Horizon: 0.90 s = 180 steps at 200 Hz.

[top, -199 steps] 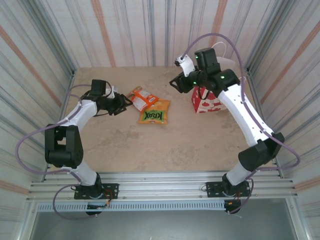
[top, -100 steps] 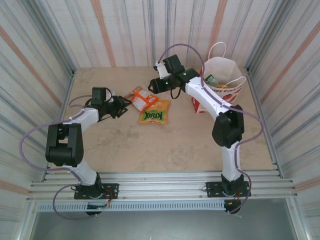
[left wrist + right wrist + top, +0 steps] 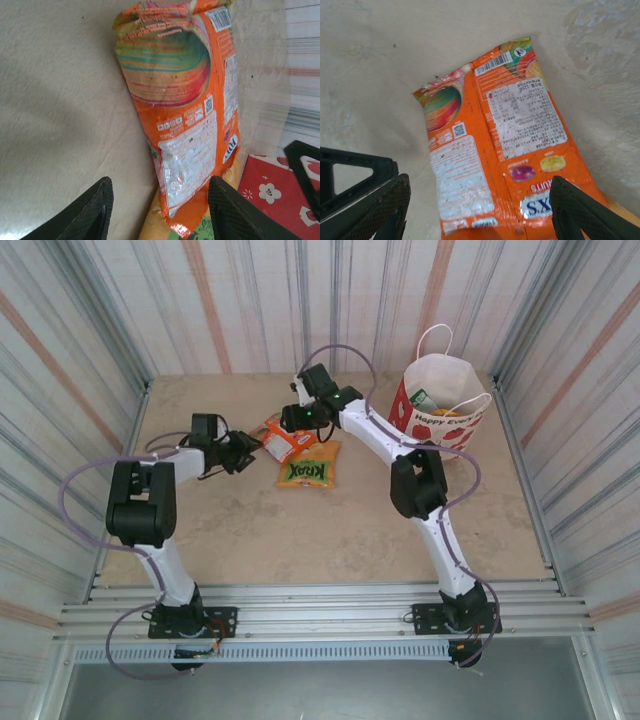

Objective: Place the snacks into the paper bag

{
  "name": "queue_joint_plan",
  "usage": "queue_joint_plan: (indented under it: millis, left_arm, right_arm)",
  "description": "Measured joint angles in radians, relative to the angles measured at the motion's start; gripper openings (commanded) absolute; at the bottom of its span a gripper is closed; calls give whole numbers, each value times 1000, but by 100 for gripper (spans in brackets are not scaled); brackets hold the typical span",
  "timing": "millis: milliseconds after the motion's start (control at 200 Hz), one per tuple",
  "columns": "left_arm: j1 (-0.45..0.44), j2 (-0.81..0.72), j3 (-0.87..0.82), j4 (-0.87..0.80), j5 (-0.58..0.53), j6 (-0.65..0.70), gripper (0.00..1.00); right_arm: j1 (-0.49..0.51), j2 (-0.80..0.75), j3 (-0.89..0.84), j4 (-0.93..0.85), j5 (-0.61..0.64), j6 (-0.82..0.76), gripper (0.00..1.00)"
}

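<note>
Left hand (image 3: 249, 447) and right hand (image 3: 291, 421) crowd the orange packet (image 3: 286, 440); near table (image 3: 330, 532) bare.

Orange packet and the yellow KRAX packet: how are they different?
The orange packet is orange and lies with its barcode and small print facing up. The KRAX packet is yellow and shows its big name. The orange packet lies farther back, and its edge seems to overlap the KRAX packet, which lies underneath. Both lie flat on the table, outside the paper bag.

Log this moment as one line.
left gripper: open, beside orange packet | right gripper: open, above it | KRAX packet: on table | paper bag: upright
</note>
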Motion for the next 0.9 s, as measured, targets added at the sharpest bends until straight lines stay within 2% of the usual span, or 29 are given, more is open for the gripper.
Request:
queue_joint_plan:
  millis: [506, 902]
  left_arm:
    - [0, 113, 71, 25, -10, 0, 52]
    - [0, 175, 121, 95, -8, -4, 52]
  right_arm:
    - [-8, 140, 62, 89, -13, 34, 70]
    - [-23, 174, 72, 108, -55, 65, 58]
